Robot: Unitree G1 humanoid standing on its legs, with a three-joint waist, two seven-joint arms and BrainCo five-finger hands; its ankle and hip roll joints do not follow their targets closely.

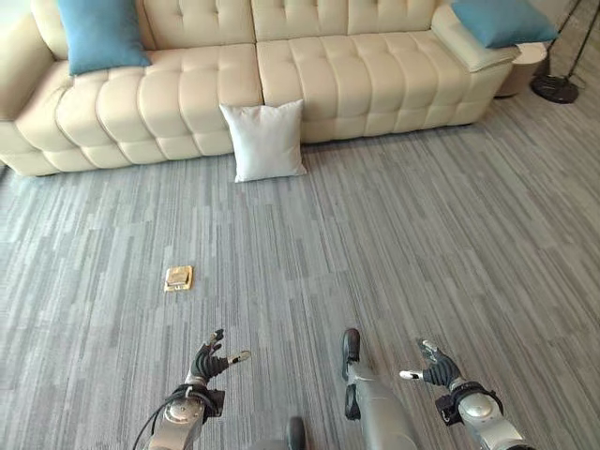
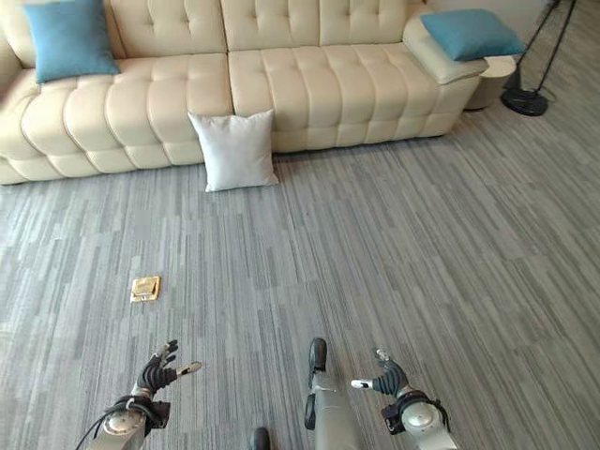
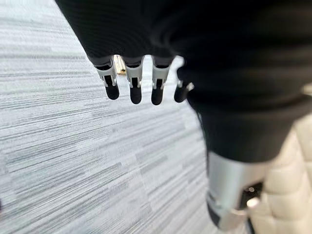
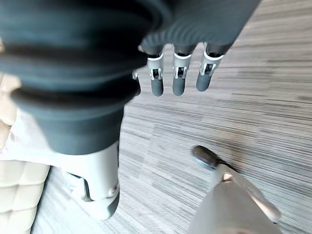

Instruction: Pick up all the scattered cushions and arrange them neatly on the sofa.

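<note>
Grey striped carpet [image 1: 394, 244] covers the floor in front of a long cream tufted sofa [image 1: 309, 84] that runs across the far side of the room. One white cushion [image 1: 266, 141] stands on the carpet, upright and leaning back against the sofa's front, right about where the two seat sections meet. A blue cushion [image 1: 100, 34] sits on the seat at the robot's left end, propped against the backrest. Another blue cushion [image 1: 502, 21] lies on the armrest at the right end. Beyond that armrest, a black lamp base [image 1: 555, 88] stands on the floor with thin stems rising from it. A small square tan plate [image 1: 178, 277] is set into the carpet, well apart from the white cushion and nearer the robot. The left hand [image 1: 212, 361] hangs low over the bare carpet at the near edge of the scene, fingers [image 3: 134, 85] loosely extended and holding nothing, with the thumb sticking out to the side. The right hand [image 1: 433, 368] hangs at about the same height on the other side, also over bare carpet, its fingers [image 4: 178, 78] relaxed and straight with nothing in them. Both hands are well apart from the white cushion and the sofa.
</note>
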